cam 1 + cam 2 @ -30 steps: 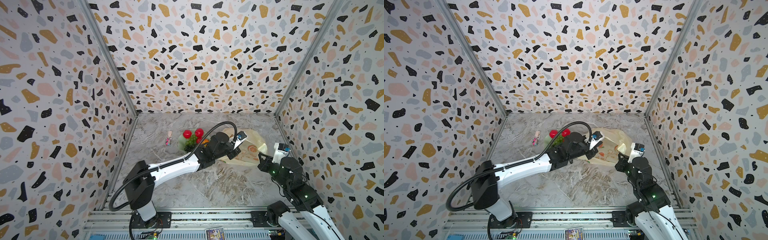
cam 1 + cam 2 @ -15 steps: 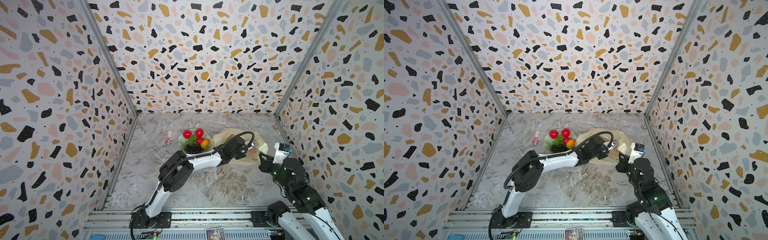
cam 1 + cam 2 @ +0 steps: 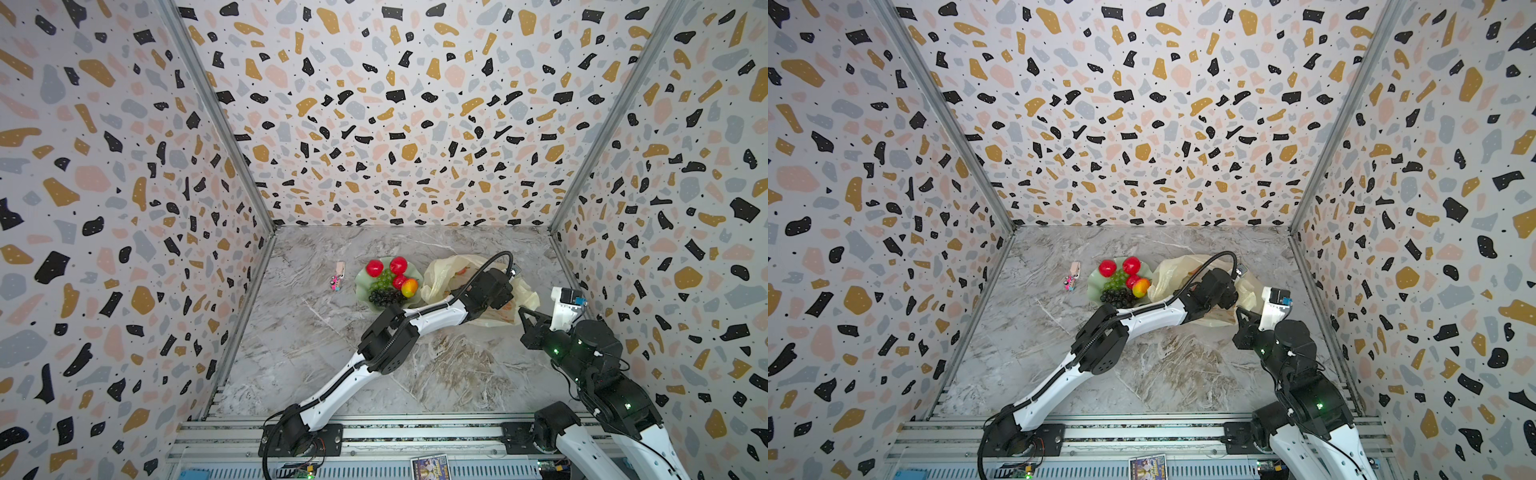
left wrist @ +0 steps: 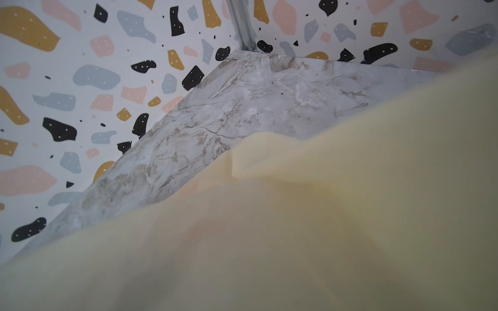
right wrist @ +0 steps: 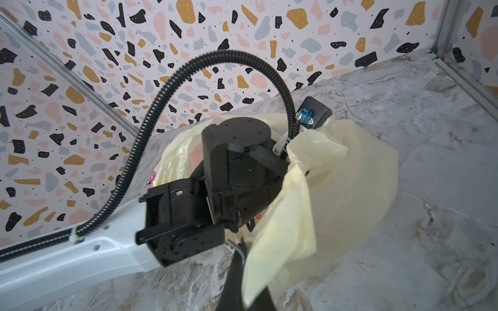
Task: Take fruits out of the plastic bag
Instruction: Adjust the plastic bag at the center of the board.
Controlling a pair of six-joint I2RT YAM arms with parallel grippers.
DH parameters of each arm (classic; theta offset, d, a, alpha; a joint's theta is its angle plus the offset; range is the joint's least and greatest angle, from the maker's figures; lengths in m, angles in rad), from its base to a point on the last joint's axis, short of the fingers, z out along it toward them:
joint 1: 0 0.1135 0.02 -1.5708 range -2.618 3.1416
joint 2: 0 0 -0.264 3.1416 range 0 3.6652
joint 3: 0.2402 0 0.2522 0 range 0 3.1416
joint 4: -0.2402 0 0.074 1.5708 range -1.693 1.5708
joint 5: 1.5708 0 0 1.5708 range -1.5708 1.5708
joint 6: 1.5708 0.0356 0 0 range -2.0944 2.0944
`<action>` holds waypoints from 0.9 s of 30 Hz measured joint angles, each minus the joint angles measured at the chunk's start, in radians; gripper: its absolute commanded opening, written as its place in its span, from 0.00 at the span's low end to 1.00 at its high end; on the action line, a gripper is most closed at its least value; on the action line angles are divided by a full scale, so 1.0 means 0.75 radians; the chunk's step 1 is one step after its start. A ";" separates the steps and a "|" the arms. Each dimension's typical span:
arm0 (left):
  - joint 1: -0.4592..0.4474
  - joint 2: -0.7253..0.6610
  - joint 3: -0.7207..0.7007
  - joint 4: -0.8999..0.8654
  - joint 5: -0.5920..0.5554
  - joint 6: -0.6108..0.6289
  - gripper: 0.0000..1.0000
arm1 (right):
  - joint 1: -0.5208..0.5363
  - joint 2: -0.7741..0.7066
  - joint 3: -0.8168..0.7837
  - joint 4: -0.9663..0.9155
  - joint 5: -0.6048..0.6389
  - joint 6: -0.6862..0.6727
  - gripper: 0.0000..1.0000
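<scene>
The step in hand looks like a reach for whatever fruit is left. The left gripper (image 5: 269, 188) is plunged into the mouth of the crinkly pale-yellow translucent plastic bag (image 3: 441, 274), right of centre in both top views. Its fingers are buried in the film, so I cannot tell whether they are apart or together. The right gripper (image 3: 524, 314), lower right of the bag, seems pinched together on a fold of its rim.

To do this well, the right side should hold that rim high and taut so the mouth gapes. The left claw should feel to the bottom, close only on something firm and not on loose film, then back out along the opening.

The top views alone show the result so far. Red round toy apples (image 3: 374, 268), a red-yellow peach (image 3: 409, 287) and green and dark grape bunches (image 3: 384, 296) sit on a pale green wavy-rimmed plate (image 3: 360, 286) just left of the bag.

The left wrist view is mostly blurred yellow film, with no fruit. The right wrist view shows the arm's black wrist swallowed at centre frame.
</scene>
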 measured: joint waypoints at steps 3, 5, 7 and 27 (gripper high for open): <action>0.010 0.025 0.006 0.015 -0.010 -0.192 0.92 | 0.000 -0.005 0.010 -0.003 -0.015 -0.006 0.00; 0.027 0.040 -0.004 0.066 0.010 -0.345 0.92 | 0.000 -0.010 0.010 -0.009 -0.033 -0.004 0.00; 0.051 0.057 -0.010 0.119 0.033 -0.486 0.92 | 0.000 -0.012 0.010 -0.009 -0.056 0.001 0.00; 0.105 0.133 -0.151 0.540 0.030 -1.003 0.17 | 0.000 0.010 0.128 -0.062 -0.057 -0.221 0.00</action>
